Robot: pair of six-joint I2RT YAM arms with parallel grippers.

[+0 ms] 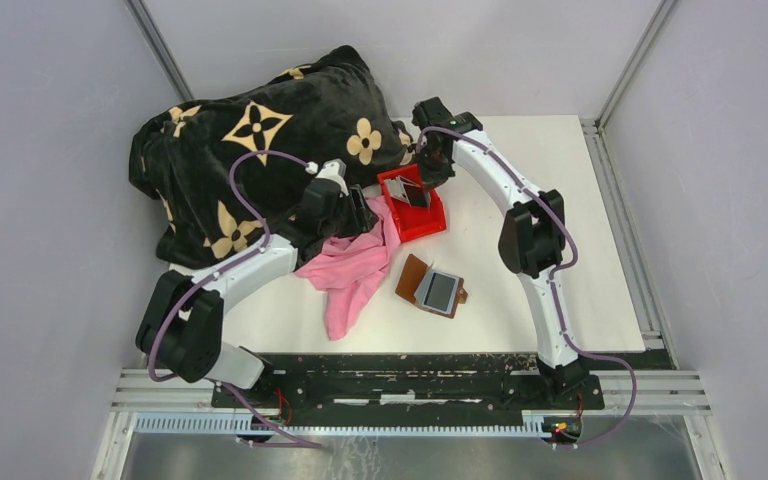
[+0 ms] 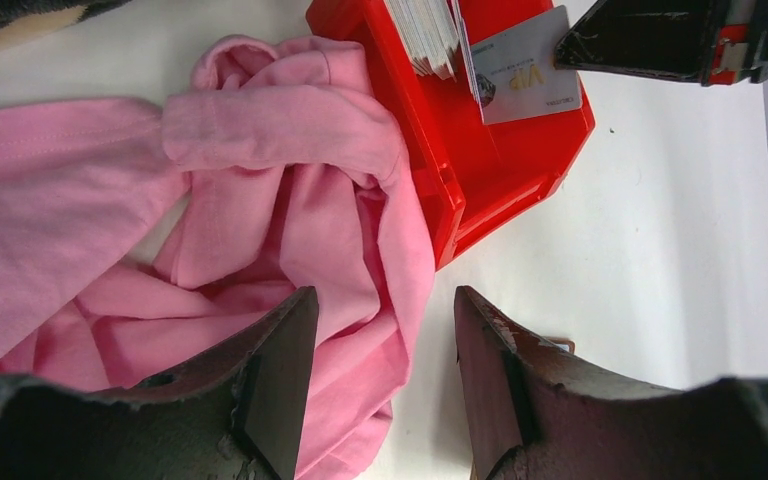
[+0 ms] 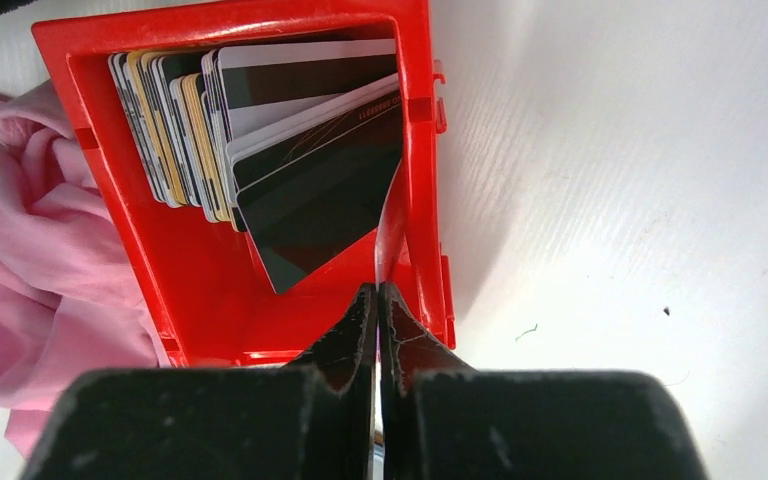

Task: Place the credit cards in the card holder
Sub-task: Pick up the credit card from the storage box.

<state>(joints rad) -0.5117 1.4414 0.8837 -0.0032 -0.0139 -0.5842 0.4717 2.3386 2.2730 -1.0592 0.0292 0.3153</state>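
A stack of credit cards (image 3: 210, 120) stands on edge in a red bin (image 1: 430, 228); the stack also shows in the left wrist view (image 2: 425, 35). My right gripper (image 1: 422, 182) is over the bin, shut (image 3: 376, 290) on one grey-silver card (image 2: 520, 75) marked VIP, held edge-on between the fingers. The brown card holder (image 1: 438, 290) lies open on the table in front of the bin, pale pocket up, with nothing gripping it. My left gripper (image 1: 368, 212) is open and empty (image 2: 385, 300), left of the bin above the edge of a pink cloth.
A pink cloth (image 1: 350, 275) lies crumpled against the bin's left side (image 2: 260, 180). A black blanket with tan flowers (image 1: 250, 150) covers the table's back left. The red bin's wall (image 3: 240, 20) encloses the cards. The white table extends to the right.
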